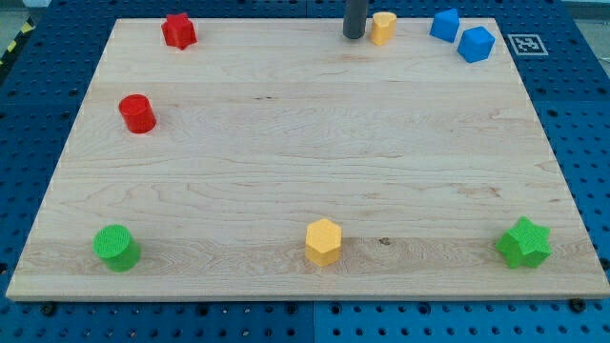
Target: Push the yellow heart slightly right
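The yellow heart (383, 28) sits near the top edge of the wooden board (286, 171), right of the middle. My tip (354, 35) is just to the heart's left, very close to it; I cannot tell if they touch. The dark rod comes down from the view's top.
A red star (178, 30) lies at the top left and a red cylinder (137, 113) below it. Two blue blocks (444, 24) (476, 44) lie right of the heart. Along the bottom are a green cylinder (116, 248), a yellow hexagon (323, 241) and a green star (524, 243).
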